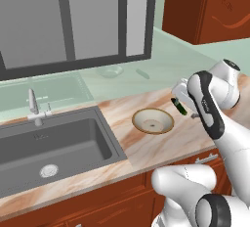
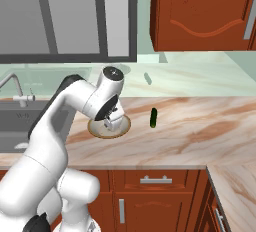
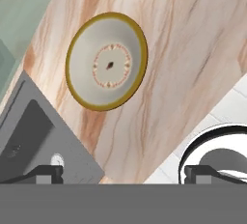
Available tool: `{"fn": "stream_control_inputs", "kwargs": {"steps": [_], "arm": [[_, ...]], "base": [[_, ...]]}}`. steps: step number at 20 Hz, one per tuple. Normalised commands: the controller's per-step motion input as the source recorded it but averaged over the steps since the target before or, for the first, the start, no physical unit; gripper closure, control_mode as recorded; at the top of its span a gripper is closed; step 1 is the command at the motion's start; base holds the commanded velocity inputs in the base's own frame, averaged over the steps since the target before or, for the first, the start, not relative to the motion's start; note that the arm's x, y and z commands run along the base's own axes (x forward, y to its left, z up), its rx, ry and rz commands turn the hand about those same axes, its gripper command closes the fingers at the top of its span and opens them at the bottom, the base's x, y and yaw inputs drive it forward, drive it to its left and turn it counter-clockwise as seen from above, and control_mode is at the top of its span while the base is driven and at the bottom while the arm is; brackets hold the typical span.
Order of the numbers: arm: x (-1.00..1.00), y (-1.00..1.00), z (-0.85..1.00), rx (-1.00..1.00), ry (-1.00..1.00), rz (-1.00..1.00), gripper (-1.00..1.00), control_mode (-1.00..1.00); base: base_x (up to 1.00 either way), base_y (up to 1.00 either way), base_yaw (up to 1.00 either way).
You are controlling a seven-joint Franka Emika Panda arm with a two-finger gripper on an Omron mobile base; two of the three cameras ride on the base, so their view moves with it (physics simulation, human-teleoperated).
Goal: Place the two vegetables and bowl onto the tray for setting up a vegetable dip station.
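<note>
The bowl (image 1: 153, 121) has a tan rim and a pale inside, and it sits upright on the marble counter just right of the sink. In the hand view the bowl (image 3: 106, 60) lies beyond the hand, slightly left of centre. My gripper (image 2: 112, 121) hangs on my side of the bowl (image 2: 100, 131), pointing down. It is open, the fingertips (image 3: 46, 172) stand far apart, and nothing is between them. One vegetable, a slim dark green cucumber (image 2: 153, 117), lies on the counter to the right of the bowl; my arm partly hides the cucumber (image 1: 179, 107). The tray is out of view.
A grey sink (image 1: 53, 143) with a faucet (image 1: 33, 104) lies left of the bowl. A window and a pale green backsplash run behind the counter. A red-brown wall cabinet (image 2: 200, 11) hangs at the upper right. The marble counter (image 2: 210, 126) stretches right and turns a corner.
</note>
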Motion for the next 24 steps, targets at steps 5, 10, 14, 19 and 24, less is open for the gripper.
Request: {"fn": "stream_control_inputs", "kwargs": {"steps": [5, 10, 14, 19, 24], "arm": [[0.10, -0.12, -0.34, 0.00, 0.09, -0.15, -1.00, -1.00], [0.09, -0.12, -0.37, 0.00, 0.02, -0.04, -1.00, -1.00], [0.10, -0.16, -0.34, 0.00, 0.00, 0.00, -1.00, -1.00], [0.11, -0.14, -0.32, 0.00, 0.00, 0.02, -1.00, -1.00], [0.16, -0.03, -0.27, 0.00, -0.01, 0.06, -1.00, -1.00]], "base": [[0.00, 0.00, 0.00], [0.00, 0.00, 0.00], [0.00, 0.00, 0.00], [0.00, 0.00, 0.00], [0.00, 0.00, 0.00]]}}
